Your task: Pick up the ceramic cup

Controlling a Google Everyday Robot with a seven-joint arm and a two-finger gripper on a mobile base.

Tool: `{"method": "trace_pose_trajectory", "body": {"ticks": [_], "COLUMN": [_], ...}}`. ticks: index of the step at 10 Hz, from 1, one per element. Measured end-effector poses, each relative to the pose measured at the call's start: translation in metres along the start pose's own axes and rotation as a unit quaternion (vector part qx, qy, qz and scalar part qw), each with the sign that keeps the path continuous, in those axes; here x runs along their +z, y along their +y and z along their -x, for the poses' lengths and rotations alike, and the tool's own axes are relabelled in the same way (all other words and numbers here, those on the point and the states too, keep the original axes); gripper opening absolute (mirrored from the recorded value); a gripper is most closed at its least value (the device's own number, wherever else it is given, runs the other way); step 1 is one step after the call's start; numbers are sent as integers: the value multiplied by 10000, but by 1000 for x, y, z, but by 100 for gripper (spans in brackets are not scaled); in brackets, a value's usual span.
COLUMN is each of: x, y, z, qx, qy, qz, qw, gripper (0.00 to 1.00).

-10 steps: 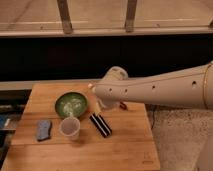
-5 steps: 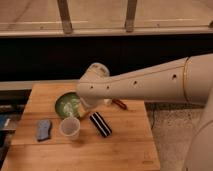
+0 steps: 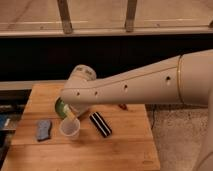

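The ceramic cup is small, pale and has no handle. It stands upright on the wooden table, left of centre. My arm reaches in from the right, with its wrist over the green bowl. The gripper points down well above the cup's far rim and is mostly hidden by the wrist. Only the left edge of the green bowl shows, behind the cup.
A blue-grey sponge lies left of the cup. A black bar-shaped object lies right of it. A small red item shows under the arm. A dark counter front and metal rails stand behind the table.
My arm has swung left and forward. The wrist now covers most of the green bowl, and the gripper has moved closer to the cup. The objects have not moved.
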Motion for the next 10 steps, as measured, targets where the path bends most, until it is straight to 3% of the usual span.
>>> {"method": "trace_pose_trajectory", "body": {"ticks": [2,5,7,10], "x": [21,76,101,115], "y": [-2,-15,-22,-17], "z": [-4,-10,-11,-12], "qx": [42,275,428,527], "qy": [74,303,468,654], "qz": [39,207,319,505], "qw": [10000,9989,9975,9952], "gripper": [64,64,64,62]}}
